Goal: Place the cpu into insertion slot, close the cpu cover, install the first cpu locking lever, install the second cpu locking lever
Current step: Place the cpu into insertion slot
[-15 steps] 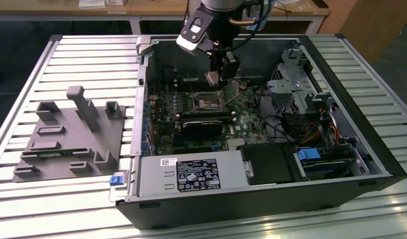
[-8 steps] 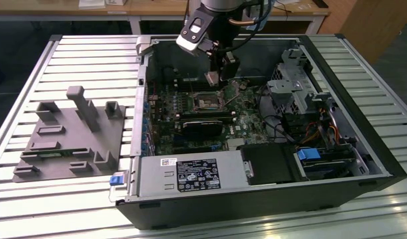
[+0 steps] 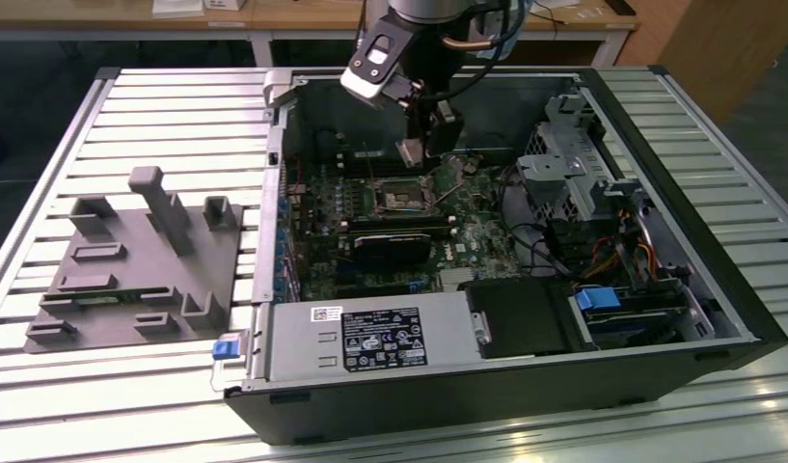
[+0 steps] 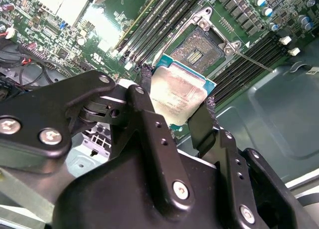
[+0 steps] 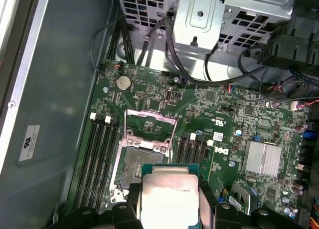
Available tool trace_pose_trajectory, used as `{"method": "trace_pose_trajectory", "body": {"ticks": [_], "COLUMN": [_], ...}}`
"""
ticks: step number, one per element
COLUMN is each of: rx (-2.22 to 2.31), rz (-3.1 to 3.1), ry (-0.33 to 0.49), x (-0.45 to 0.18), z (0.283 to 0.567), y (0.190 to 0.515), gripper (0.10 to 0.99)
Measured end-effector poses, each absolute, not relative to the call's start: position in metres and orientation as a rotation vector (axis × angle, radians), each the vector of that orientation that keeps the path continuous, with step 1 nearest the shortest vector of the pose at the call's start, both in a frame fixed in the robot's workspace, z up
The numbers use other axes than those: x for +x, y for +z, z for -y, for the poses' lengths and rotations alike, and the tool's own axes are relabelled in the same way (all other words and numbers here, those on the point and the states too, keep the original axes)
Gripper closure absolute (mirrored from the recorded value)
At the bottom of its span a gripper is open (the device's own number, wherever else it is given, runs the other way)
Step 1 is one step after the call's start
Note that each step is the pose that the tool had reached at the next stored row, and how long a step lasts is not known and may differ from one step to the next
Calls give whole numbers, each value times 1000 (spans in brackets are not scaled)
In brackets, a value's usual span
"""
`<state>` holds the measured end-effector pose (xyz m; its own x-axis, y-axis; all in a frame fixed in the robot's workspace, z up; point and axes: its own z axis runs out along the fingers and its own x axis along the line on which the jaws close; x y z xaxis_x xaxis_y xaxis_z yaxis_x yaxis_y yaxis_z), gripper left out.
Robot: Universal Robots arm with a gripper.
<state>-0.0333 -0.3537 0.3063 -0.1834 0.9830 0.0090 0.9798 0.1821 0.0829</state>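
A computer case (image 3: 497,395) is laid open on the table (image 3: 175,106), and a parts tray (image 3: 111,280) is set beside it toward the table's edge at the exterior view's left. Inside the case, the insertion slot (image 3: 403,196) is seated mid-board. The cpu (image 3: 411,151) is held above the slot by the gripper (image 4: 178,92).

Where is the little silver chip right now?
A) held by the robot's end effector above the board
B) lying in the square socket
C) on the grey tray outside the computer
A: the cpu is clamped in the end effector, up above the empty insertion slot.
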Motion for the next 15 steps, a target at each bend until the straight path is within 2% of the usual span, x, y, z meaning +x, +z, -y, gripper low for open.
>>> {"method": "trace_pose_trajectory", "body": {"ticks": [15], "rx": [2106], "rz": [-2261], "ry": [103], "x": [-34], "z": [351], "y": [297], "gripper": [545]}}
